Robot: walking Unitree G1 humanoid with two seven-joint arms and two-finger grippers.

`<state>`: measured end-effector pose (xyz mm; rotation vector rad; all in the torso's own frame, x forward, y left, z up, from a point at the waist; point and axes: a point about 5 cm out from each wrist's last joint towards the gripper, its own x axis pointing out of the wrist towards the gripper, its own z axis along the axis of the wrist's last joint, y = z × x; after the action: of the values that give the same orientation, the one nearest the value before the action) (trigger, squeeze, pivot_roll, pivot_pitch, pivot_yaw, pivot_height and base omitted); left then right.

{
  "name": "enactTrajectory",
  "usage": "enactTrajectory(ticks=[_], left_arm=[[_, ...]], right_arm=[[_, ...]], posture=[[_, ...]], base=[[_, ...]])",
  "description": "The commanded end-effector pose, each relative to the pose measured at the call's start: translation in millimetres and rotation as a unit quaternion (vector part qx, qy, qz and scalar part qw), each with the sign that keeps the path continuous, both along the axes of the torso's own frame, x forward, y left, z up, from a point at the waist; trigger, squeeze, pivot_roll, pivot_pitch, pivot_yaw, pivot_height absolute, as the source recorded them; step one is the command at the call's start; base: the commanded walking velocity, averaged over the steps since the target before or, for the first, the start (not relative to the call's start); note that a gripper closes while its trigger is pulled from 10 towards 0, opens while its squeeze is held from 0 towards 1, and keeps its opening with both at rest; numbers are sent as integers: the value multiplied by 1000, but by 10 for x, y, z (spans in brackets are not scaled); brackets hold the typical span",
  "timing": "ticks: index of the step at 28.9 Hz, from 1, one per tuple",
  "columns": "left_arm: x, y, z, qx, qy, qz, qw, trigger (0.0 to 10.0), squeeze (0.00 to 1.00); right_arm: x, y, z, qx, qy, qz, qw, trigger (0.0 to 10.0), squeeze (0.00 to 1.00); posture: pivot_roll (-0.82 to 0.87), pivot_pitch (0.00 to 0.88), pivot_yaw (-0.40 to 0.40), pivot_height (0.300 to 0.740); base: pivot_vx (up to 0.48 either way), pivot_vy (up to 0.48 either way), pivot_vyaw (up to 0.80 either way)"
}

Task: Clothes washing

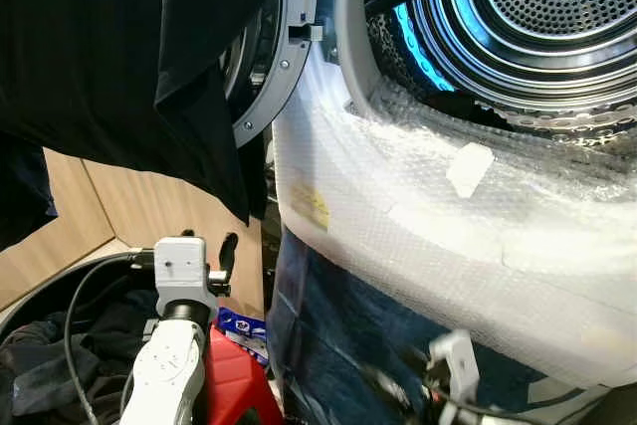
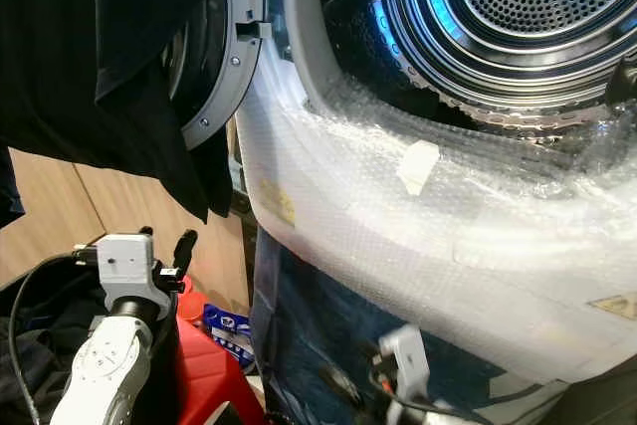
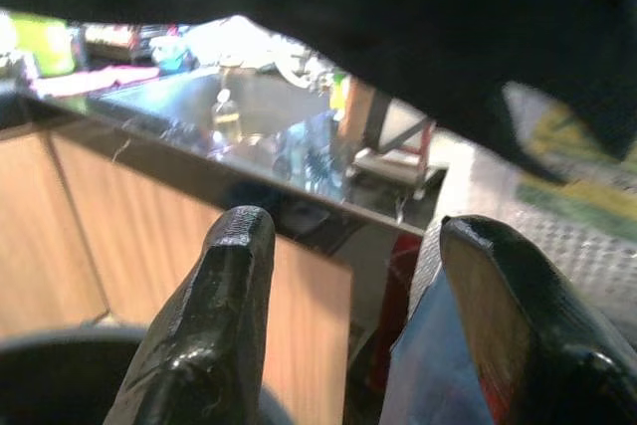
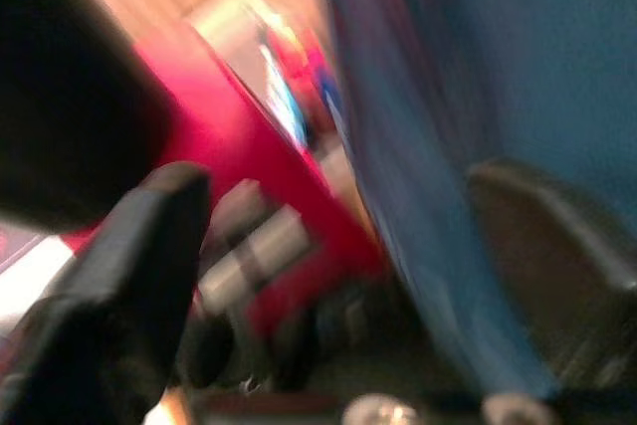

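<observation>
Item: black garment point(image 1: 119, 57). We log it hanging at upper left in the head views, its long axis near vertical, one pointed corner aimed down toward the basket point(image 1: 40, 296). It drapes in front of the open washer door point(image 1: 274, 67), hiding most of the door's ring. What holds it from above lies outside the frame.

Washing machine: the drum point(image 1: 537, 7) opens toward us at upper right, perforated steel lit blue. Below the mouth, the front is wrapped in bubble wrap point(image 1: 418, 216), then blue film point(image 1: 328, 335) lower down.

Left end effector point(image 3: 348, 276): fingers parted wide, nothing between them. In the left wrist view we see what the head views lack: a dark glossy bench point(image 3: 229, 136) with clutter, wood panelling point(image 3: 60, 236) beneath it, and the garment's hem overhead. The left arm point(image 1: 174, 345) rises over the basket of dark clothes.

Right end effector point(image 4: 328, 276): its wrist view is blurred; the fingers stand apart, with nothing in their grip that we can make out, before a red stool point(image 4: 259, 176) and the blue film.

Room: a narrow gap runs between the garment's lower corner and the machine front; the drum mouth is unobstructed.
</observation>
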<state>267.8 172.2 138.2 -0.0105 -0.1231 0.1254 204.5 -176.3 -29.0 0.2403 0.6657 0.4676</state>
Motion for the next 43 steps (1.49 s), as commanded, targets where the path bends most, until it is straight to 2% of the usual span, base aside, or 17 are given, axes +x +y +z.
enactTrajectory(ticks=[1,3,4,5,8,13,17,18,19,22,23,25,28,30,34,37,43], left_arm=[[-23,65,7,-2,4,19,1000,10000,0],[-27,86,15,-4,4,23,1000,10000,0],[-33,134,33,-6,7,38,999,10000,0],[-46,170,15,-14,22,60,998,10000,0],[-131,242,-62,-41,63,124,989,10000,0],[-349,244,50,-33,65,171,983,10000,0],[-595,296,79,-51,82,241,966,10000,0],[-674,376,78,-62,89,282,953,10000,0],[-674,376,78,-62,89,282,953,10000,0],[-838,591,75,-54,112,369,921,10000,0],[-915,699,45,-65,127,405,903,10000,0],[-961,813,12,-72,131,427,892,10000,0],[-954,935,-1,-71,139,429,890,10000,0],[-904,979,5,-61,142,417,895,10000,0],[-831,978,3,-79,134,399,904,10000,0],[-697,934,113,-69,107,365,922,10000,0],[-649,917,104,-82,105,364,922,10000,0]], right_arm=[[-54,-158,-130,-34,25,-49,998,10000,0],[-80,-190,-185,-38,41,-71,996,10000,0],[-154,-249,-303,-47,74,-109,990,10000,714],[-224,-307,-384,-65,101,-143,982,10000,1000],[-399,-425,-531,-125,158,-207,957,10000,1000],[-425,-410,-578,-163,179,-228,943,10000,1000],[-339,-353,-563,-180,171,-230,941,10000,1000],[-313,-323,-561,-190,169,-222,941,10000,0],[-313,-323,-561,-190,169,-222,941,10000,0],[-270,-285,-553,-206,164,-213,941,10000,0],[-257,-282,-549,-213,163,-211,940,10000,0],[-246,-268,-547,-217,160,-200,942,10000,0],[-242,-250,-549,-220,159,-192,943,10000,0],[-245,-248,-551,-219,160,-198,942,10000,0],[-252,-246,-554,-219,160,-199,942,10000,0],[-273,-249,-564,-219,164,-198,941,10000,0],[-199,-236,-523,-183,142,-217,948,10000,0]], posture=[[2,0,-45,740],[1,0,-39,740],[-2,0,-35,740],[0,0,-34,740],[25,0,-32,740],[49,0,-32,740],[73,0,-28,740],[84,0,-29,740],[84,0,-29,740],[109,0,-29,740],[109,0,-29,740],[120,0,-28,740],[120,0,-26,740],[117,0,-26,740],[110,0,-23,740],[100,0,-25,740],[87,0,-28,740]], base=[[0,0,0],[0,0,0],[0,0,0],[0,0,0],[0,0,0],[0,0,0],[0,0,0],[0,0,0],[0,0,0],[0,0,0],[0,0,0],[0,0,0],[0,0,0],[0,0,0],[0,0,0],[0,0,0],[0,0,0]])
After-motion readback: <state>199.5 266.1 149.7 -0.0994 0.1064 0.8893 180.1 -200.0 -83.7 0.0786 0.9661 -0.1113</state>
